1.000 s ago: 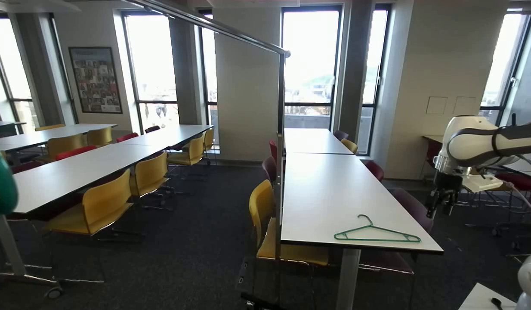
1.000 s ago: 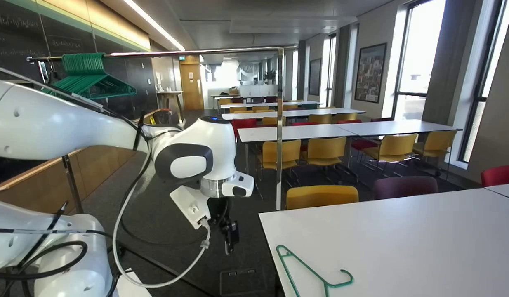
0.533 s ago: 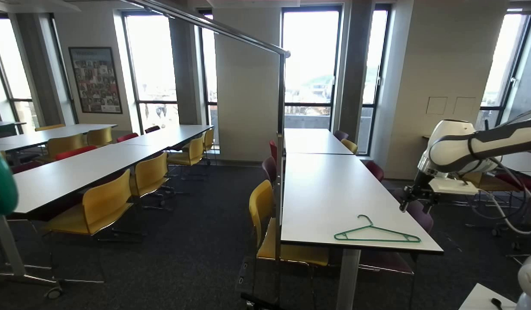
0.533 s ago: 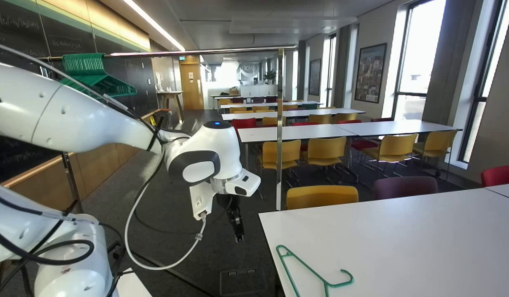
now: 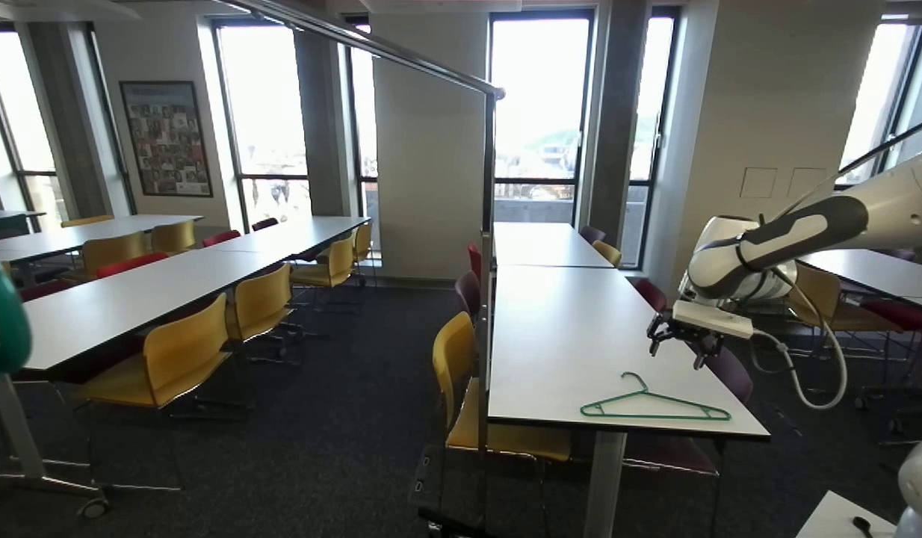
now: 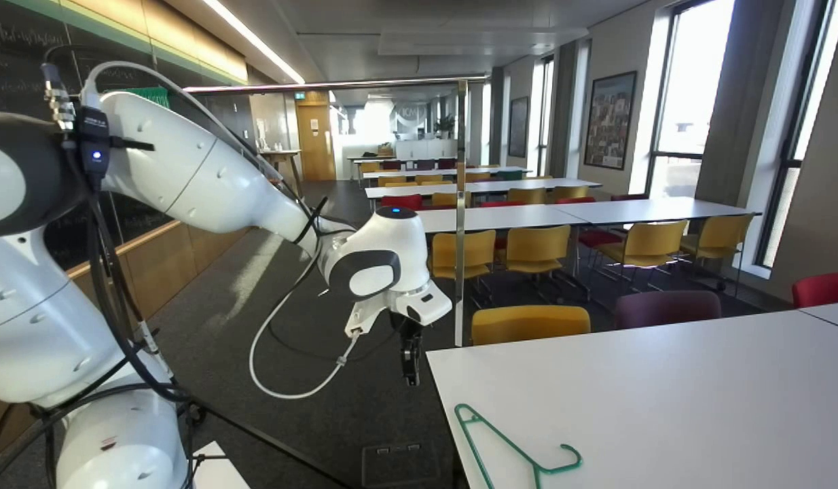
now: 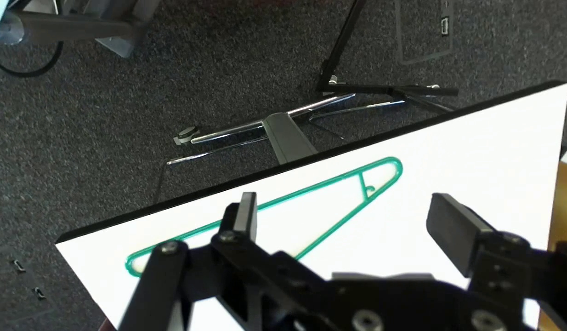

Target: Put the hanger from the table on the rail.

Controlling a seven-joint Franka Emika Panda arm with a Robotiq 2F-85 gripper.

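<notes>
A green hanger (image 5: 655,416) lies flat on the white table (image 5: 551,329), close to its short end, in both exterior views. My gripper (image 5: 678,357) hangs above and apart from it, near the table's short end, jaws wide with nothing between them. Seen from the wrist, the hanger (image 7: 310,190) passes below and beyond the gripper (image 7: 343,197), whose finger (image 7: 246,216) and black body cover part of it; its main hook is hidden there. The grey metal rail (image 6: 365,85) runs high across the scene, far above the table (image 6: 595,380).
Several green hangers (image 6: 147,95) hang on the rail, mostly hidden behind my arm. An upright post (image 5: 489,224) carries the rail's end beside the table. A yellow chair (image 5: 455,359) stands by that post. A loose white cable (image 6: 256,339) loops from the wrist.
My gripper has come from beside the table toward its edge, nearer the hanger, and the wrist has turned. The hanger has stayed where it was. The jaws remain apart.
</notes>
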